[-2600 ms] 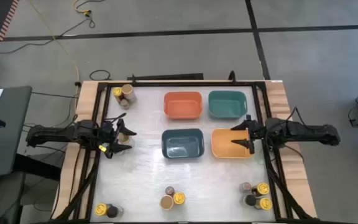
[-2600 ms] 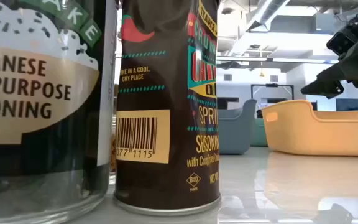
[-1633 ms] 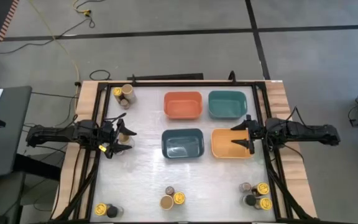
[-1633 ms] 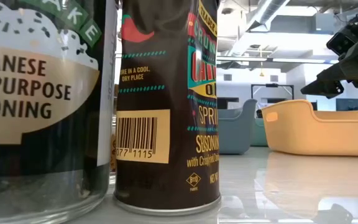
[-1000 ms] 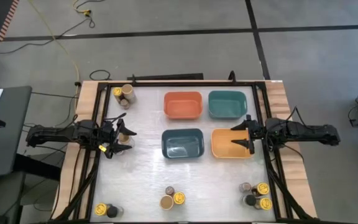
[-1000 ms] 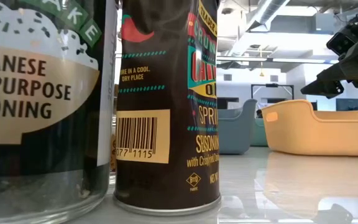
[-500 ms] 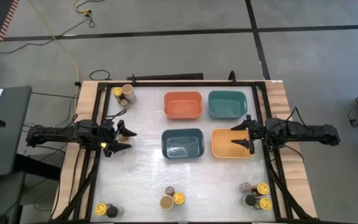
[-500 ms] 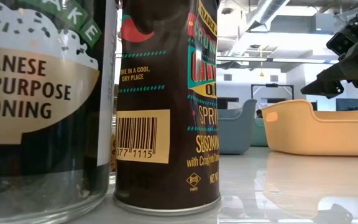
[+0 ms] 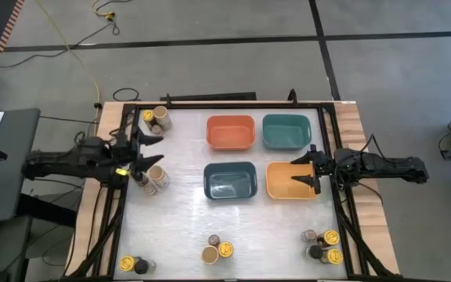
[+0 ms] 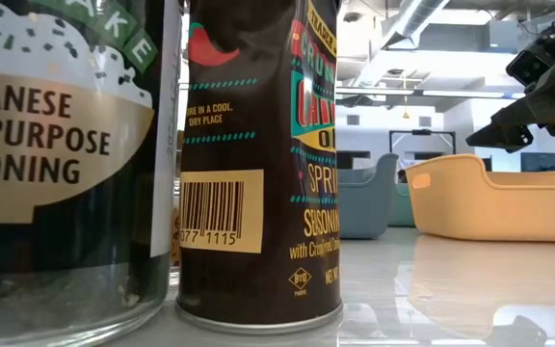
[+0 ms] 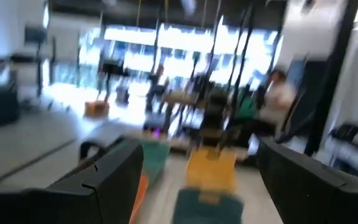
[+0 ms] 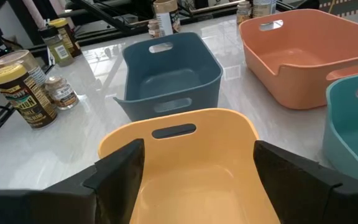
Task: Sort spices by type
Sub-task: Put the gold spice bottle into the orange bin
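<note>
Brown jar point(image 10: 258, 164) blocking low view

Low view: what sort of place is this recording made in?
Probably an open office or lab floor set up as a robot workcell: exposed ceiling ducts and loose floor cables.

Two spice jars point(image 10: 258, 164) close up, yellow bin point(image 10: 494, 198) beyond, pincer point(image 10: 509, 130) above.

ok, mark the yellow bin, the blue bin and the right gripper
yellow bin point(image 9: 271, 190): high view, left rim.
blue bin point(image 12: 169, 93): right wrist view, near outer wall.
right gripper point(image 9: 301, 171): high view, midway between the fingertips.
</note>
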`<action>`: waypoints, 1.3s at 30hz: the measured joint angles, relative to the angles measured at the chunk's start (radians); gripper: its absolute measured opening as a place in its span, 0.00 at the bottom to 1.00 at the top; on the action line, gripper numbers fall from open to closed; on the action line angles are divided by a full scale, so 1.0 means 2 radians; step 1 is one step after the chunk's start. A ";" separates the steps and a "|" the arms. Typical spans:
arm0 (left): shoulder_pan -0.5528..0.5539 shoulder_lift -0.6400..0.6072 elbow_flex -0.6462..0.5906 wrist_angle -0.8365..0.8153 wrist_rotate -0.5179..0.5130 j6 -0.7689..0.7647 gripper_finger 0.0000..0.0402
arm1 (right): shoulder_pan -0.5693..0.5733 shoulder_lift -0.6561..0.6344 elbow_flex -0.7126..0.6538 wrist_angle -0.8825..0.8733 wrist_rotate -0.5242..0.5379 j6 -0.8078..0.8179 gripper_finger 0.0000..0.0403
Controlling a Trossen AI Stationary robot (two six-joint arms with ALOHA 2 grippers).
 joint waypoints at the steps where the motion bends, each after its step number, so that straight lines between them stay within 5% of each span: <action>1: 0.000 0.025 0.024 -0.027 -0.005 -0.002 0.75 | 0.000 0.000 0.000 0.000 0.000 0.000 0.82; 9: 0.001 0.218 0.214 -0.295 -0.018 -0.146 0.75 | 0.000 0.000 0.000 0.000 0.000 0.000 0.82; 17: 0.005 0.369 0.311 -0.498 -0.018 -0.338 0.75 | 0.000 0.000 0.000 0.000 0.000 0.000 0.82; 30: 0.044 0.461 0.332 -0.666 0.035 -0.377 0.75 | 0.000 0.000 0.000 0.000 0.000 0.000 0.82; 39: 0.065 0.467 0.294 -0.652 0.097 -0.322 0.75 | 0.000 0.000 0.000 0.000 0.000 0.000 0.82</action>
